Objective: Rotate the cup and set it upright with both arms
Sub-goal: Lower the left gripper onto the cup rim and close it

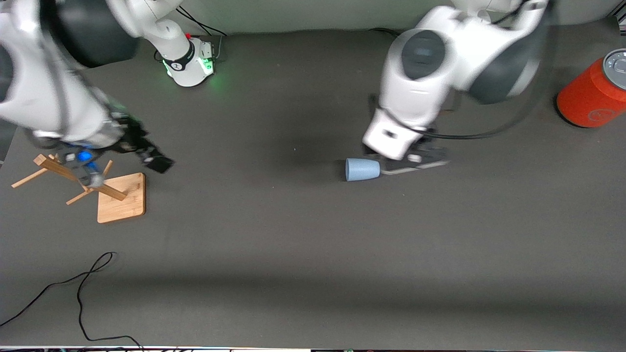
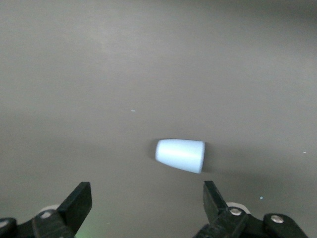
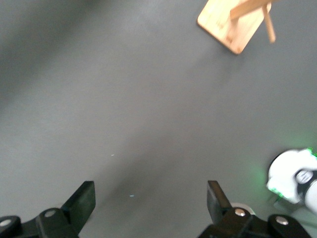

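The pale blue cup (image 1: 362, 169) lies on its side on the dark mat near the table's middle, its wider mouth end turned toward the right arm's end of the table. My left gripper (image 1: 415, 164) hovers high above the cup's narrow base end, open and holding nothing. In the left wrist view the cup (image 2: 181, 155) lies just ahead of the open left gripper (image 2: 147, 198), apart from both fingers. My right gripper (image 1: 154, 159) hangs open and empty off to the side of the wooden rack, and the right wrist view shows bare mat between its parted fingertips (image 3: 150, 198).
A wooden peg rack on a square bamboo base (image 1: 121, 198) stands at the right arm's end, also seen as the rack (image 3: 233, 22). A large orange cylinder (image 1: 594, 93) stands at the left arm's end. A black cable (image 1: 80, 288) trails near the front edge. The right arm's base (image 1: 190, 61) glows green.
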